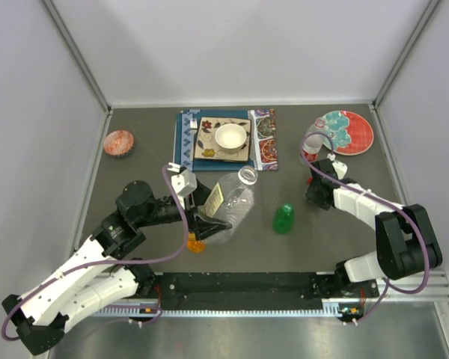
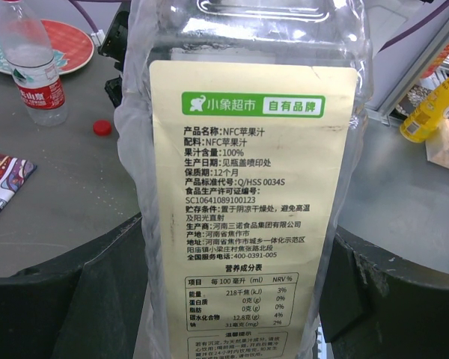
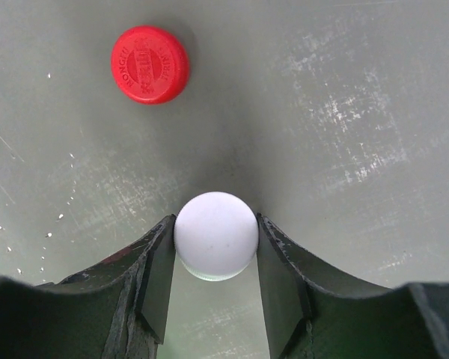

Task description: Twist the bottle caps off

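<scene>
While the left gripper (image 1: pixel 209 222) clamped the big bottle (image 2: pixel 247 187) across its labelled body, its open mouth uncapped, the right gripper (image 1: pixel 313 196) pinched the white cap (image 3: pixel 215 235) between both fingers (image 3: pixel 157 277) over the table (image 3: pixel 359 112). The red cap (image 3: pixel 150 63) lay flat on the table nearby, apart from the fingers. The green bottle (image 1: pixel 283 218) stood between the arms.

Bowl (image 1: pixel 230 137) on mats (image 1: pixel 266 146) behind large bottle (image 1: pixel 238 200), plate (image 1: pixel 355 131) far right.
</scene>
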Controlling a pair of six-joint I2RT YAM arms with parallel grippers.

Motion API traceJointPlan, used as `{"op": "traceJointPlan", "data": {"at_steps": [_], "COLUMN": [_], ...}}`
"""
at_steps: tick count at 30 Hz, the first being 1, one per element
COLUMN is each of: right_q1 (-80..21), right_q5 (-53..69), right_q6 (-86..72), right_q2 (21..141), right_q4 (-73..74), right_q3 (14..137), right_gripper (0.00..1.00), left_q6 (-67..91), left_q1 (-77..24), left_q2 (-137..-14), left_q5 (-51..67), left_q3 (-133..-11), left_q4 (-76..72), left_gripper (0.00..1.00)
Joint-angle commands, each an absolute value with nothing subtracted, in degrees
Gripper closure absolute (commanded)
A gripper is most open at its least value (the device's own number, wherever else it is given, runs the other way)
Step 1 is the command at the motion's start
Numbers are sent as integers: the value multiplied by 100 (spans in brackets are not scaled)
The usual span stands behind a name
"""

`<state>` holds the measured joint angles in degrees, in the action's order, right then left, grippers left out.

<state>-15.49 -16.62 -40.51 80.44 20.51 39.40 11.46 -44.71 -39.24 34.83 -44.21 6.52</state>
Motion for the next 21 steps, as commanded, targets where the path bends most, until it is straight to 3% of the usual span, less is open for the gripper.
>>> {"op": "traceJointPlan", "data": {"at_steps": [1, 14, 21], "right_q1": [-1477, -1477, -1564], "right_q5": [-1591, -1521, -1371], "right_q6": [-3999, -3982, -3815], "right_q2": [7937, 7402, 6048], "right_q4": [1846, 2056, 3189], "right_q3": [3929, 4086, 5709], "right_gripper": [53, 45, 42], "left_q6": [1134, 1151, 1108], "left_q1": [-4465, -4465, -4465], "left_q2": [-3902, -3850, -3946], "left_q5": [3480, 3489, 3410], "left_q3": [-4368, -4342, -4412], "left_q4": [316, 316, 316], "left_gripper": [62, 62, 62]}}
